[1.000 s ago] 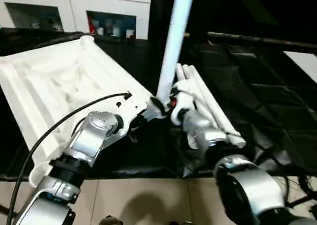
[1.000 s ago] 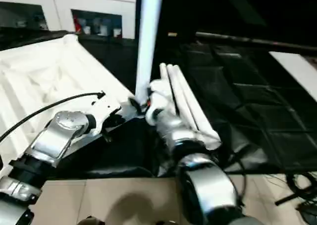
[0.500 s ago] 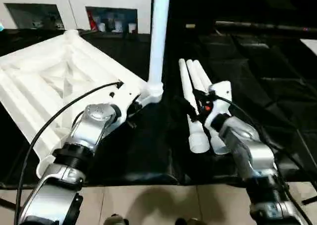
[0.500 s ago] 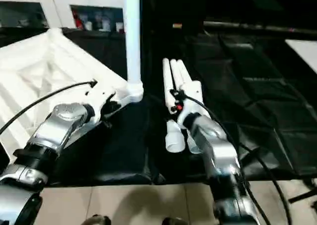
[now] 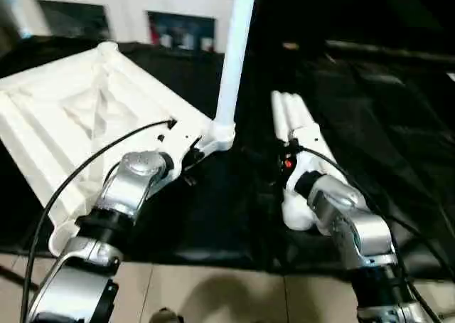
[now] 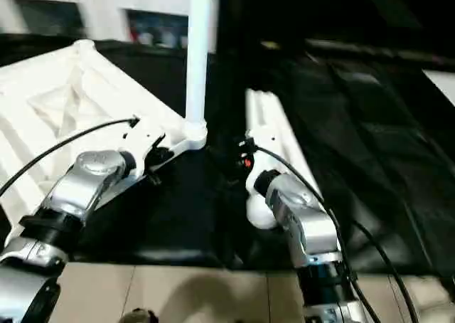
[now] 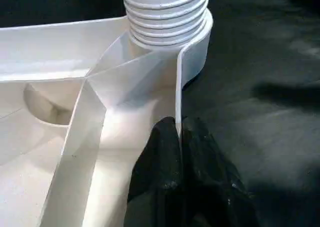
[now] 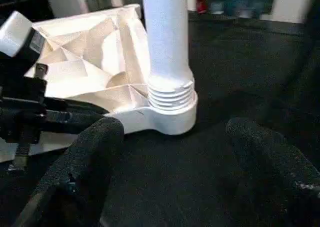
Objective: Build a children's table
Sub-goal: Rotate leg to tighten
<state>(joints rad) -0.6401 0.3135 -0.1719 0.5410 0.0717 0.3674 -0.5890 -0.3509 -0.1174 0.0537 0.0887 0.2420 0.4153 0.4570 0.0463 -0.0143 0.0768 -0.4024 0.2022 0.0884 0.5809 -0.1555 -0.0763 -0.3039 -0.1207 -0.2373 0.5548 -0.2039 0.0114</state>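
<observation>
Black-draped table (image 5: 398, 124): left fingers (image 7: 165, 152) clamped on tabletop (image 5: 64, 124) rim beside upright leg (image 5: 234, 53); right fingers (image 8: 90, 152) apart.

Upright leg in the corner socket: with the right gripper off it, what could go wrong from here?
1. The upright leg shows threads above the corner socket, so it may not be fully seated and could lean or drop out.
2. The left gripper pinches only the tabletop's thin rim; a slip could shift the tabletop.
3. The open right gripper sits over the spare legs and could scatter them.

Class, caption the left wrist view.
Left gripper pinches the tabletop rim beside the socket holding a threaded leg.
</observation>
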